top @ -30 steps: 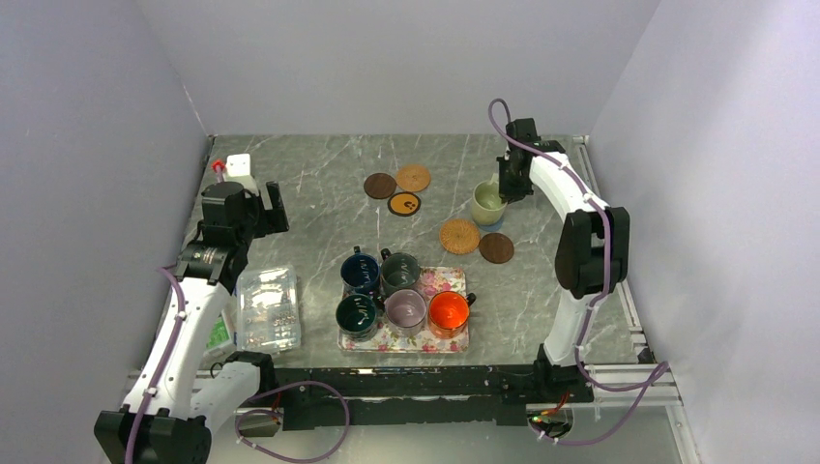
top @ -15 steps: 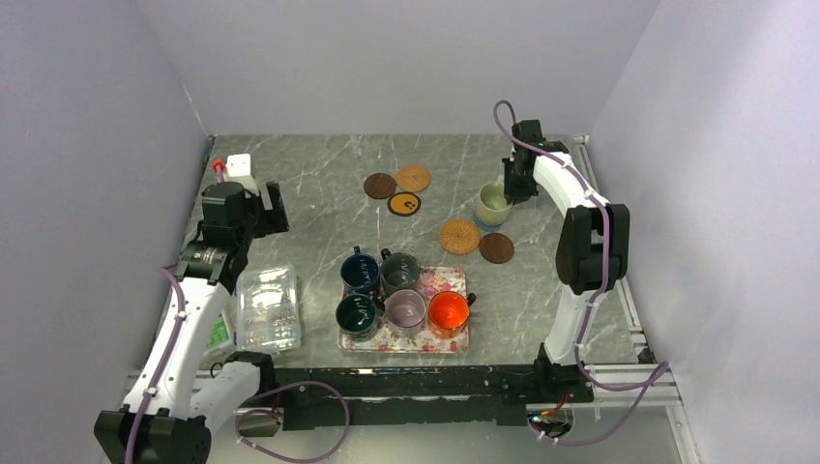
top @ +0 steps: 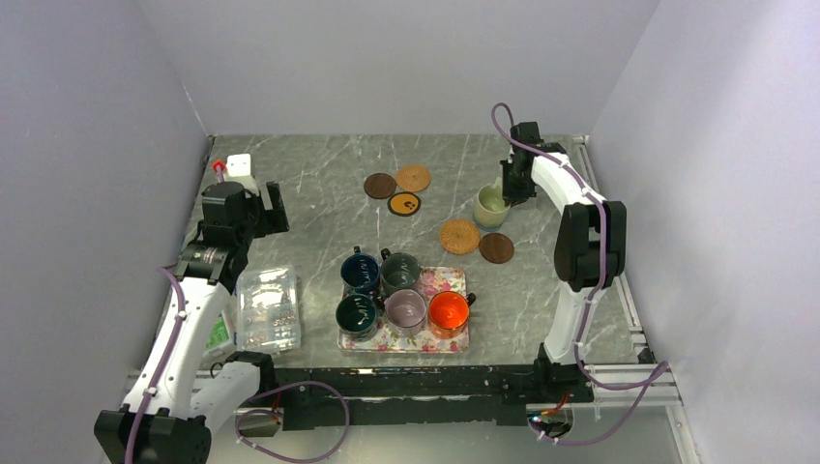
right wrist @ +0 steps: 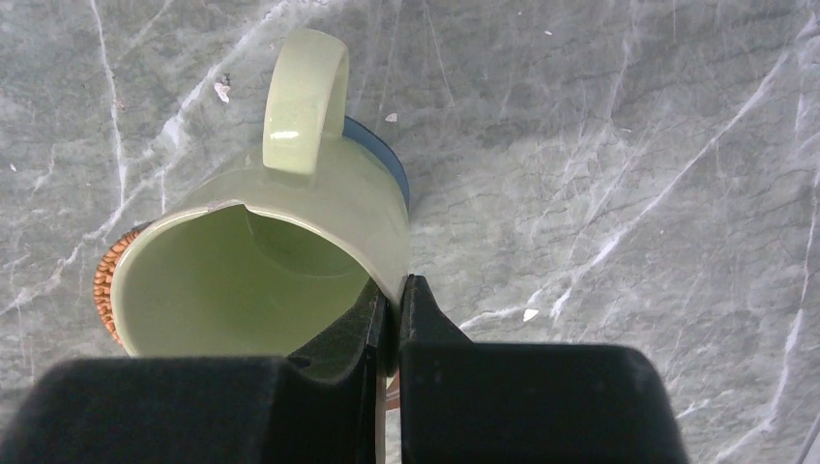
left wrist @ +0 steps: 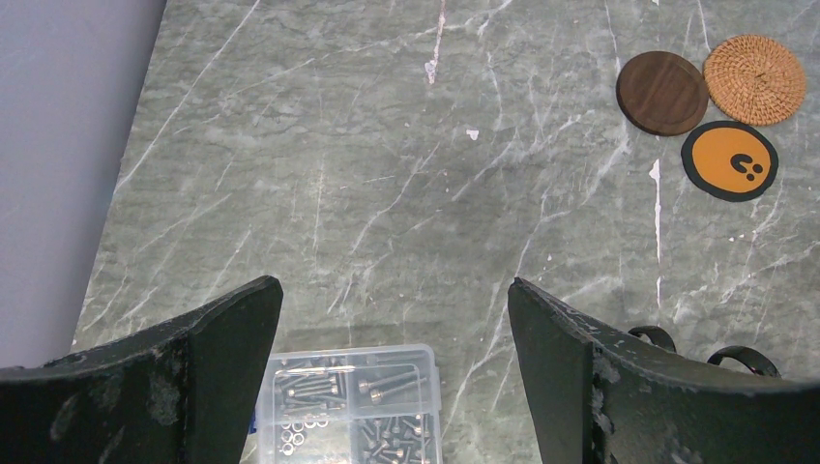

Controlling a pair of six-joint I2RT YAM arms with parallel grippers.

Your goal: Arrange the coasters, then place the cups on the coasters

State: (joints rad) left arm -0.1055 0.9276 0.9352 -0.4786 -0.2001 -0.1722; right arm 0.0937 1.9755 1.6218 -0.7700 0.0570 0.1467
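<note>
Right gripper: jaws nearly shut, pinching the wall of the pale green cup, one finger inside the rim and one outside. The handle points toward the wrist camera. The cup is at the far right of the table. A blue disc edge shows from under it; can't tell if the cup rests on the disc or hangs just above.

Left gripper: jaws spread wide, holding and touching nothing, hovering over bare marble at the left side. The clear box of screws is below it at the near edge of its wrist view.

Coasters:
- Far cluster, mid-table: dark brown disc, tan woven disc and black disc with orange face, close together.
- Near pair: second woven disc and second dark brown disc, just beside the held cup, on its near side.

The other five cups are on the floral tray: navy, dark green, second dark green, mauve, orange.
</note>
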